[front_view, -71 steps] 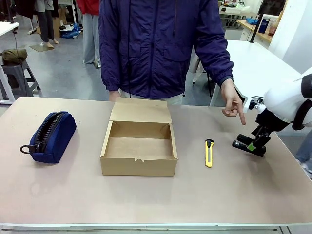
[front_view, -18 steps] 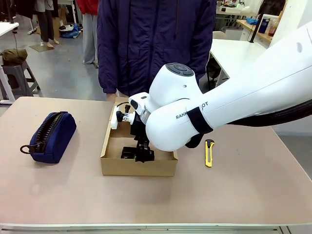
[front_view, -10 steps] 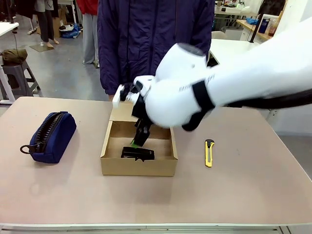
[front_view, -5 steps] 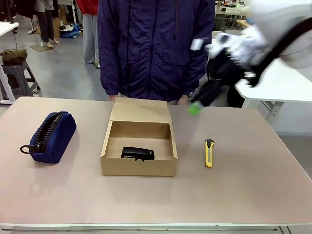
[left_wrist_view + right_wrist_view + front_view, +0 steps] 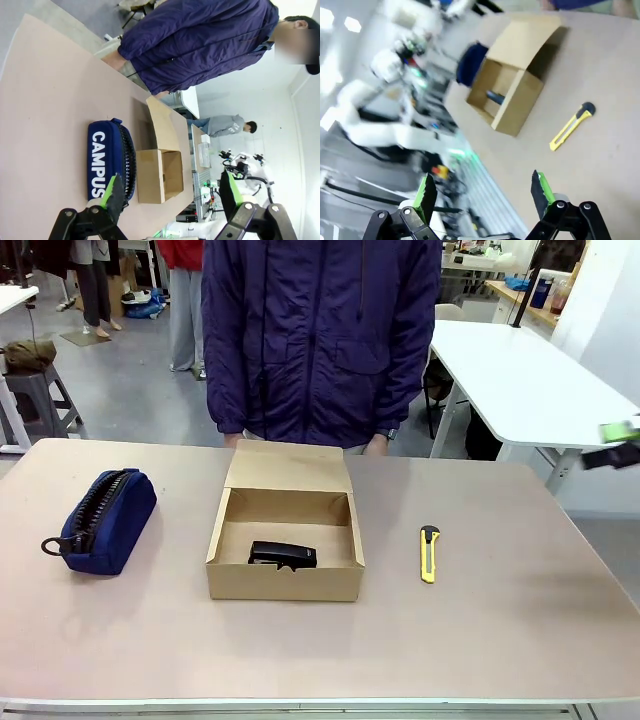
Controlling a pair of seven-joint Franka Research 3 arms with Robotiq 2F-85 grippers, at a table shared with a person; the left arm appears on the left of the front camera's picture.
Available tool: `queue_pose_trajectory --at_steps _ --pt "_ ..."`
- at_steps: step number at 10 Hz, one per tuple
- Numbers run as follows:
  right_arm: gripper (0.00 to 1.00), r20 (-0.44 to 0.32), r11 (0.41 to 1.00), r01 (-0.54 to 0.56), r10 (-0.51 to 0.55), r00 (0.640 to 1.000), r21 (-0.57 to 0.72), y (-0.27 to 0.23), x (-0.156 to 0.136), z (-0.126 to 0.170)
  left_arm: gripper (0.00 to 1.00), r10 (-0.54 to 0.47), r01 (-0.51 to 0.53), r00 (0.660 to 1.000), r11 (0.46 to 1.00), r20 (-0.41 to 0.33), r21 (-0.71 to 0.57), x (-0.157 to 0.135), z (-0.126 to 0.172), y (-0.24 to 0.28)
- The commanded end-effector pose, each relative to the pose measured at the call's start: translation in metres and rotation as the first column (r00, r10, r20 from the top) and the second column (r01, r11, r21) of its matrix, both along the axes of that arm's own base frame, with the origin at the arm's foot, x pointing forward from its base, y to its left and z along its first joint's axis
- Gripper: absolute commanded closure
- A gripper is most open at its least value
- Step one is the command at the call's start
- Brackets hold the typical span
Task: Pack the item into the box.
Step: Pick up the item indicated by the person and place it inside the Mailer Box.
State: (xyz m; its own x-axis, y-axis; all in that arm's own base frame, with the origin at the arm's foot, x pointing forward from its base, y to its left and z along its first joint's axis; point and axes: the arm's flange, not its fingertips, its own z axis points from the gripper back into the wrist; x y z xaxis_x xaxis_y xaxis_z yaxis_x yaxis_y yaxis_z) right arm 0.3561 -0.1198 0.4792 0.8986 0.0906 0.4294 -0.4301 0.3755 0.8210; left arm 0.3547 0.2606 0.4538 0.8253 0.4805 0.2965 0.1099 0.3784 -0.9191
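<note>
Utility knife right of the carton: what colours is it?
The utility knife is yellow with a black end, clearest in the front view.

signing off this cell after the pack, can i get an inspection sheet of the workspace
surface: tan table, no spills seen
job's things: black stapler lies inside the open cardboard box
clutter: yellow utility knife right of the box; navy zippered pouch left of it
grippers: left gripper open, empty; right gripper open, empty
cables: nothing seen
surroundings: person in a dark blue jacket at the far edge; white table behind
</note>
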Motion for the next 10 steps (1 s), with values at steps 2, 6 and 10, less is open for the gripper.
queue_pose_trajectory --at_steps 2,6,10 --pt "0.0 -0.185 0.895 0.229 -0.169 0.968 0.383 -0.103 0.019 -0.031 0.0 -0.003 0.003 0.999 1.0 0.035 -0.01 0.001 0.001 -0.001" --pt "0.0 -0.199 0.89 0.238 -0.171 0.965 0.39 -0.137 0.024 -0.065 0.0 -0.003 0.003 0.999 1.0 0.035 -0.01 0.001 0.001 -0.001" --pt "0.0 -0.224 0.857 0.281 -0.199 0.954 0.433 -0.149 0.005 -0.07 0.0 -0.003 0.003 0.999 1.0 0.035 -0.01 0.001 0.001 -0.001"
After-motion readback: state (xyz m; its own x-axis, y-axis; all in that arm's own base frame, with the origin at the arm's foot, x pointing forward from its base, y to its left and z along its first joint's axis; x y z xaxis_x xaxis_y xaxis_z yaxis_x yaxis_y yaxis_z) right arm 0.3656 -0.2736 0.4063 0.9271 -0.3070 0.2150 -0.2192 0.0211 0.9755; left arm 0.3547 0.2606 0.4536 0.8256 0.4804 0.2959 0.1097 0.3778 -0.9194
